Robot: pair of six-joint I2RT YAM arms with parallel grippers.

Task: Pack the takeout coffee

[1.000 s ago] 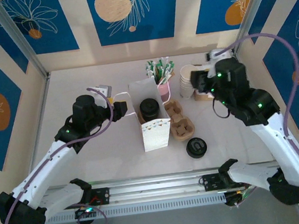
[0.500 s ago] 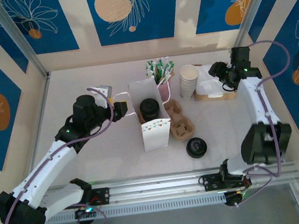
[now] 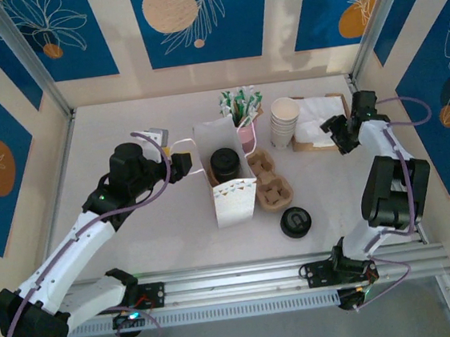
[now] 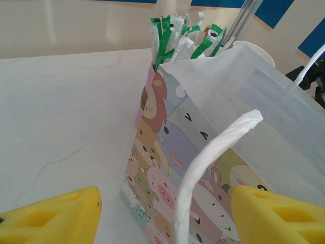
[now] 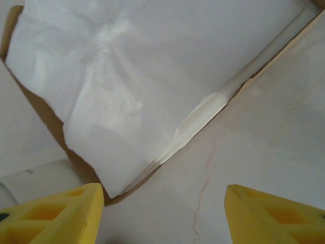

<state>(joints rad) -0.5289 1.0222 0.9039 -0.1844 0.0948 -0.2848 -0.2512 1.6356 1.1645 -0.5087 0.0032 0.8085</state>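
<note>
The takeout coffee (image 3: 225,163), black sip lid up, is seen standing inside the open paper gift bag (image 3: 235,200) at table centre. The left gripper (image 3: 183,164) is held just beside the bag's left side, about level with its rim. Its jaws are spread wide. In the left wrist view the white twisted-paper handle (image 4: 210,170) is seen rising between the yellow fingertips (image 4: 53,216) and is clamped by neither.

The cardboard cup carrier (image 3: 269,182) is laid just beside the bag's right side. A low black lid stack (image 3: 296,222) is set near the carrier, toward the arm bases. Behind the bag, green-and-white wrapped straws (image 3: 241,106) are stood in a pink cup, and a stack of pale paper cups (image 3: 284,122) is placed to their right.

The right gripper (image 3: 340,130) is positioned at far right, over the near edge of the brown napkin tray (image 3: 316,146). Its jaws are wide, with nothing held. White napkins (image 5: 152,76) and bare table (image 5: 264,127) are seen beneath it in the right wrist view.
</note>
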